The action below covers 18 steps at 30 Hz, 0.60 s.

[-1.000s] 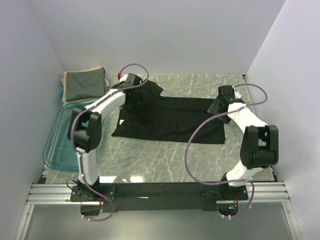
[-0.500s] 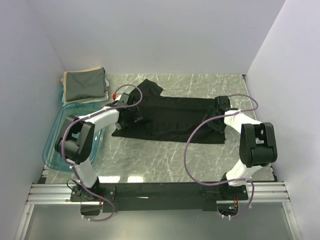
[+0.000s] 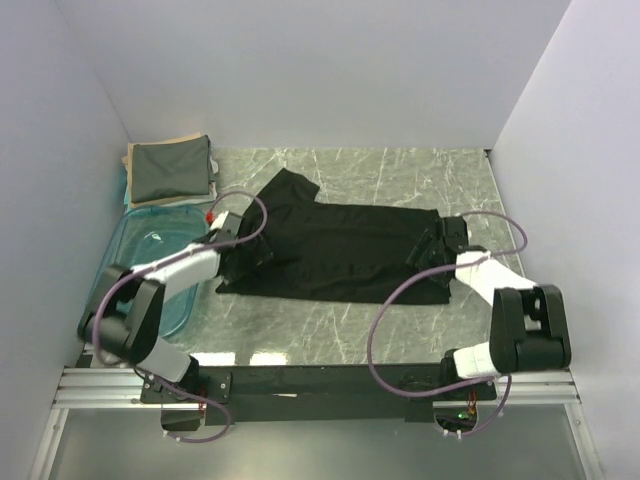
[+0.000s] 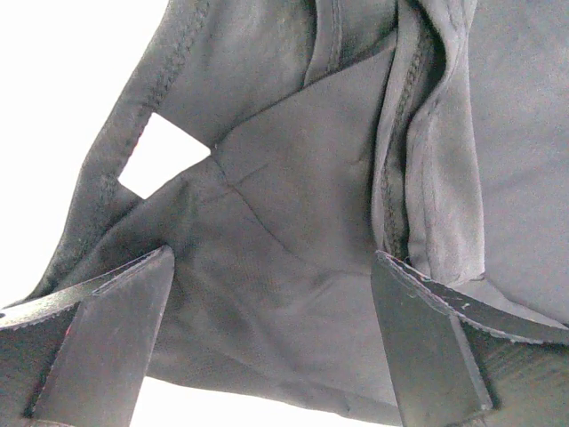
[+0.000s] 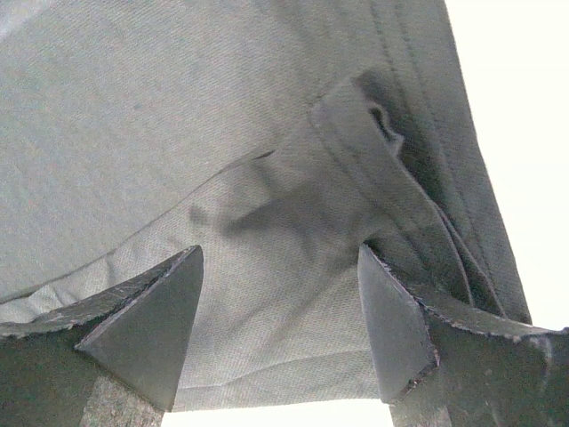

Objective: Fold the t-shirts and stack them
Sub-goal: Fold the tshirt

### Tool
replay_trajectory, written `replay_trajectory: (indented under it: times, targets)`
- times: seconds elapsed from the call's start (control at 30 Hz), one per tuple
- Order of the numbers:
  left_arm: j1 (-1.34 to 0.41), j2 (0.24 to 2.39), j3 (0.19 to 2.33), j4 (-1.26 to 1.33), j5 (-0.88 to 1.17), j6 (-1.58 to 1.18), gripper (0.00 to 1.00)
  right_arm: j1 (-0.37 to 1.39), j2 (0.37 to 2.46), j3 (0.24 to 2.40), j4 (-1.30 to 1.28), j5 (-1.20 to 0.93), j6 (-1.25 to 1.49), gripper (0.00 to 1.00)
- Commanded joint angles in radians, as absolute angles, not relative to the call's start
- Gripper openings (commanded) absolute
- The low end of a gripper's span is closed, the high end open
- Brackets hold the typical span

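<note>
On the marble table, the black t-shirt lies folded in half lengthwise at the middle, one sleeve pointing toward the back wall. At its left edge the left gripper sits low over rumpled hems and seams, jaws wide apart and clamping nothing. The right gripper is at the shirt's right edge, jaws also apart above creased cloth. A folded grey-green shirt tops a beige one in the far left corner, beside the blue tub.
</note>
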State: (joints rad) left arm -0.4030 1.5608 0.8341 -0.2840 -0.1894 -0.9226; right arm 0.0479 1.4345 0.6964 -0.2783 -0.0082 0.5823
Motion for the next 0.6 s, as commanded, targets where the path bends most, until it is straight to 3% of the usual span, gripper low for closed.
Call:
replay_trajectory:
  times: [0.0, 0.27, 0.57]
  targets:
    - [-0.402, 1.481, 0.685, -0.426, -0.181, -0.991, 0.99, 0.052, 1.35, 0.598, -0.429, -0.002, 0.618, 0.77]
    - [-0.465, 1.174, 0.653, -0.537, -0.173, -1.039, 0.99, 0.051, 1.049, 0.558, -0.538, 0.005, 0.598, 0.79]
    - [-0.525, 1.198, 0.825, -0.526, -0.189, -0.974, 0.99, 0.051, 1.031, 0.66, -0.502, -0.067, 0.545, 0.79]
